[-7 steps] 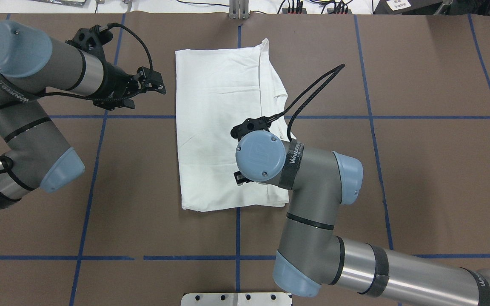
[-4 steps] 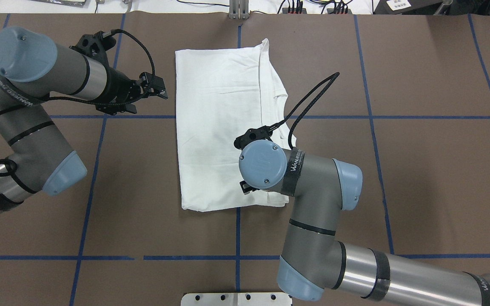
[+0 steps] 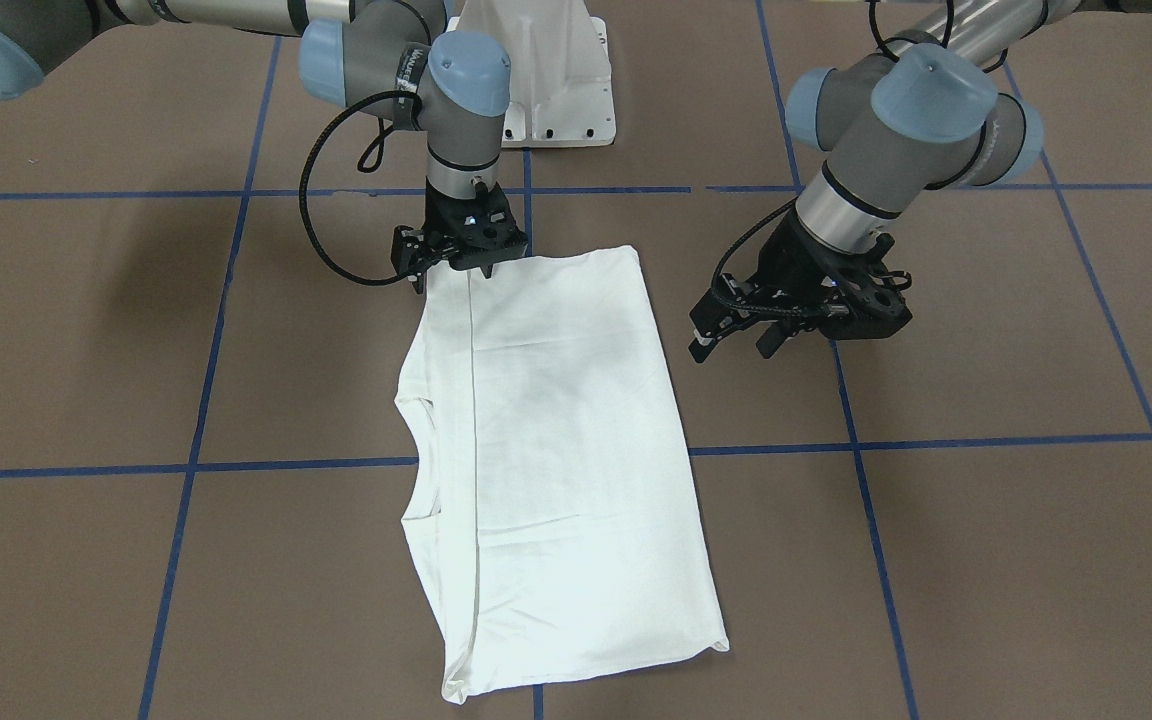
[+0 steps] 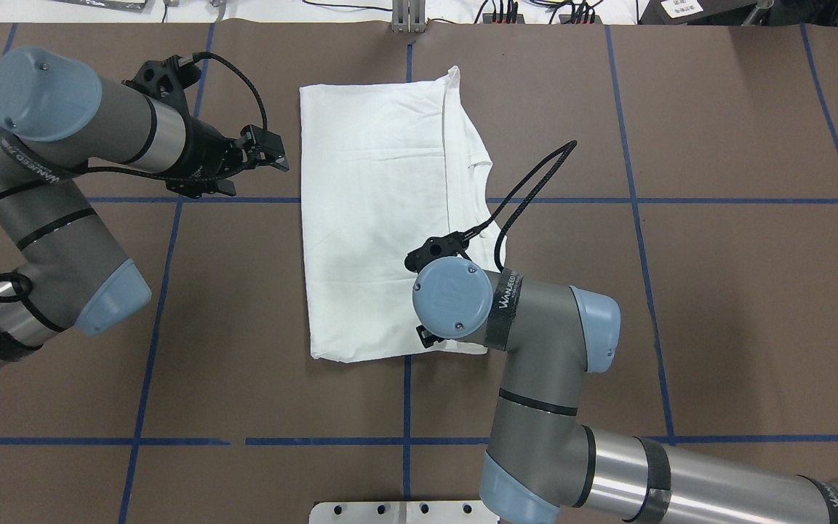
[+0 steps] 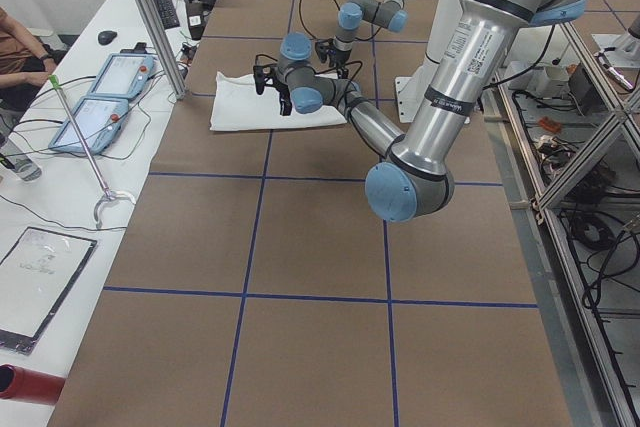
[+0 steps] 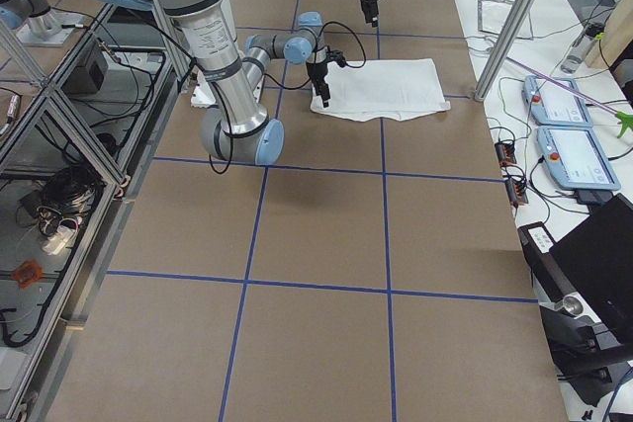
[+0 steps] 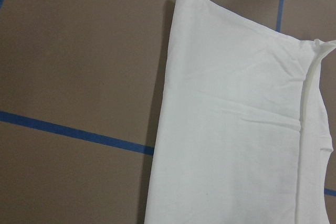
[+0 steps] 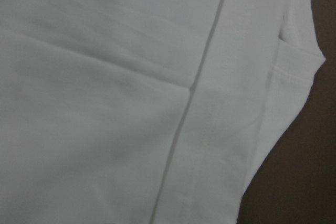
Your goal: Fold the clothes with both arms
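The clothes are one white T-shirt (image 4: 382,218), folded into a long rectangle in the middle of the brown table; its neck opening (image 3: 416,460) lies on the robot's right edge. My right gripper (image 3: 466,272) points straight down at the shirt's near hem, close to its right corner. The wrist cap (image 4: 454,298) hides its fingers from above, but it is open. The right wrist view holds mostly shirt cloth (image 8: 131,103) and a fold seam. My left gripper (image 4: 279,159) hovers open just left of the shirt's left edge (image 7: 168,103), holding nothing.
Blue tape lines (image 4: 172,291) grid the brown table. The white pedestal base (image 3: 536,80) stands at the robot's edge. A metal post (image 4: 408,18) and cables sit beyond the far edge. A side bench with tablets (image 5: 100,97) and a person's arm (image 5: 15,47) lies past it.
The right arm has slid toward the robot along the shirt's right side to the near hem. The left gripper has barely moved.
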You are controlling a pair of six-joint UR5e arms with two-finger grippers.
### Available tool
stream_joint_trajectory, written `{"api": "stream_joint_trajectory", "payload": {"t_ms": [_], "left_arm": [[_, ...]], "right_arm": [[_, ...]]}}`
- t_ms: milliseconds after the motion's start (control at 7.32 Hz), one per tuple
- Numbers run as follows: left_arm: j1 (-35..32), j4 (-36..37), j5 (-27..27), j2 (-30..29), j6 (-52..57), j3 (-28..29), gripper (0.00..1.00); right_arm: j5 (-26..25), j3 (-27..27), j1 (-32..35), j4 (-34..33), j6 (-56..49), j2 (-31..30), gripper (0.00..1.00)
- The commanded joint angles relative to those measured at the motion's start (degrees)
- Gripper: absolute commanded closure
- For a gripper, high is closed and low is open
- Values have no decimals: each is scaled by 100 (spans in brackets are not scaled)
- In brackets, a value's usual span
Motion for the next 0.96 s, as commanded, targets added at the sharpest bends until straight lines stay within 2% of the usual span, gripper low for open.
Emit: {"api": "stream_joint_trajectory", "payload": {"t_ms": [0,820], "left_arm": [[33,9,-3,-20,0,0,0],[147,-35,14,-46,-18,36,0]], "right_arm": [[2,-9,-10,0,-9,-53,0],[29,43,95,9,-202,-229,0]]}}
